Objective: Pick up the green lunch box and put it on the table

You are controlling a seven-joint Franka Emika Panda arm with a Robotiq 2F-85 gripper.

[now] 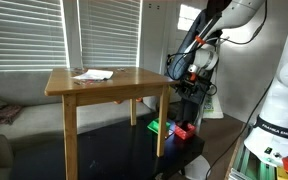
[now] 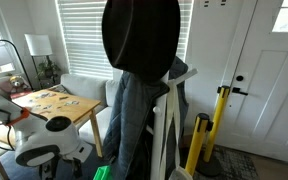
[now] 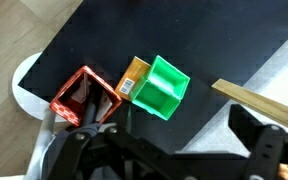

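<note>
The green lunch box (image 3: 162, 87) lies open-side up on the low black platform (image 3: 214, 45), touching a small orange box (image 3: 134, 74) and next to a red box (image 3: 84, 97). It also shows in an exterior view (image 1: 156, 127), under the far side of the wooden table (image 1: 109, 82), and as a green sliver in an exterior view (image 2: 102, 172). My gripper (image 3: 169, 150) hangs well above the box, open and empty. In an exterior view the gripper (image 1: 191, 70) is beside the table's edge, at tabletop height. A leg of the table shows in the wrist view.
White paper (image 1: 92, 74) lies on the tabletop. A red object (image 1: 182, 130) sits on the platform by the green box. A coat stand with a black hat (image 2: 139, 40) and jacket fills an exterior view. A sofa (image 1: 24, 115) stands behind the table.
</note>
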